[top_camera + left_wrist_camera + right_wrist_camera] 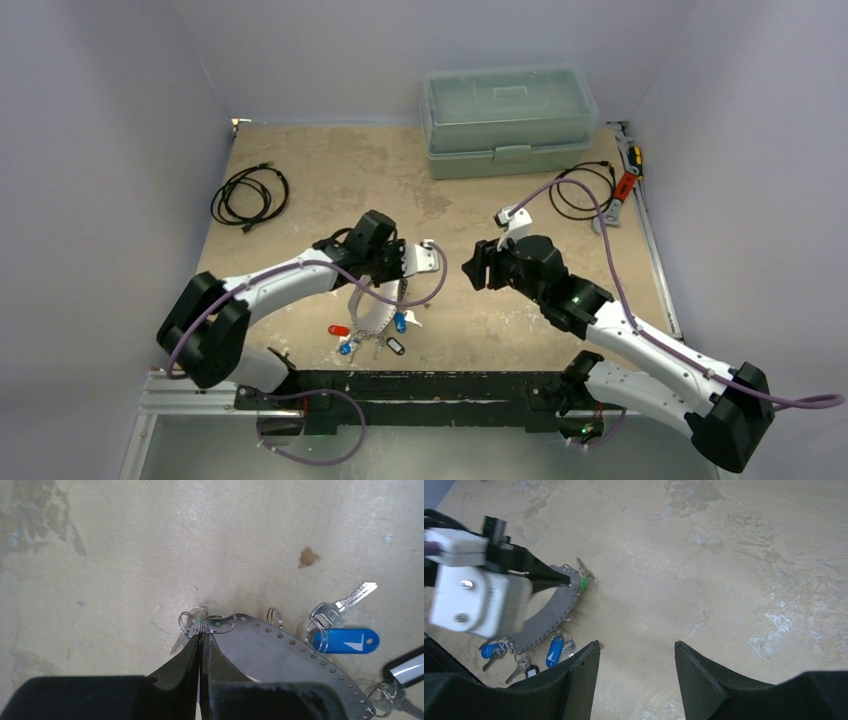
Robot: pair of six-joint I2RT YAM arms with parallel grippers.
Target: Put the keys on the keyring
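Close to the near edge of the worktop (300,170), a little left of centre, the left end effector (202,638) is clenched on one tip of the keyring (280,652), a curved grey metal band punched with holes. The keys (372,338), with red, blue and black tags, lie clustered at the band's other end. The right end effector (636,672) is released, jaws spread wide, and hovers over bare worktop apart from the band.

The likely trouble is the grip itself. Only the very tip is pinched, so the band could pivot or slip out if pushed. Small split rings (274,618) crowd that tip, so an approaching finger might snag them or knock the band aside.

The left wrist view alone shows the jaws pressed together, the holes in the band, and a blue-tagged key (345,640) lying just beside it. The right wrist view shows the band's full arc, with the held end seemingly raised and a green tag (583,584) at the pinched tip. The overhead view gives the gap between the two arms.
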